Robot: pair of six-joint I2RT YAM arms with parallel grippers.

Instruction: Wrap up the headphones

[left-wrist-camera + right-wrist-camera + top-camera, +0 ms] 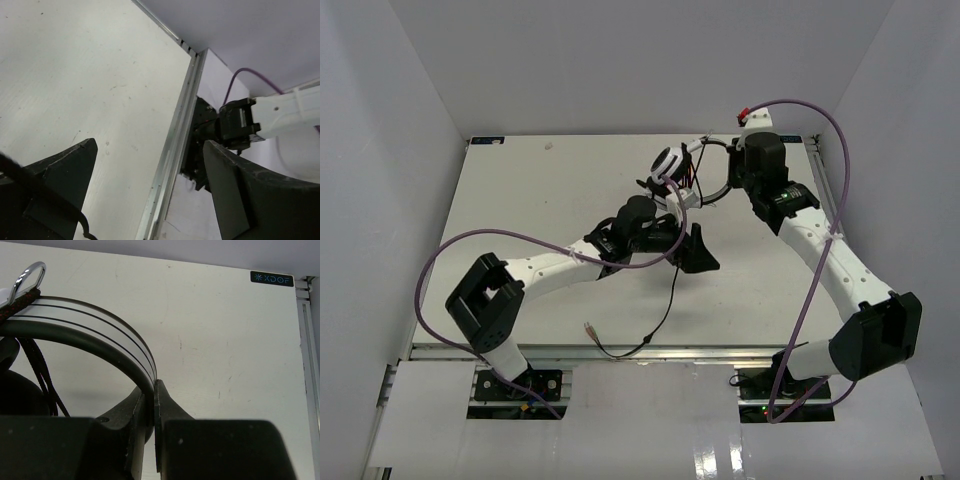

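Right pincer (150, 412) is clenched on the black headband (50, 330) of the headphones (672, 165), at the far centre of the counter (540, 190). Whether they rest on it cannot be told. The white ear cup (667, 162) sits left of the grip. Left pincer (150, 145) is released, fingers wide apart with nothing between them, just near of the headphones. The thin black cable (672, 290) trails nearward over the counter, and its plug end (590, 328) lies by the near edge.

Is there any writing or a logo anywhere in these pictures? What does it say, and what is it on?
"XDOF", after a small star sign: pale letters on a dark sticker at the table's far corner, right wrist view.
No other text shows in any view.
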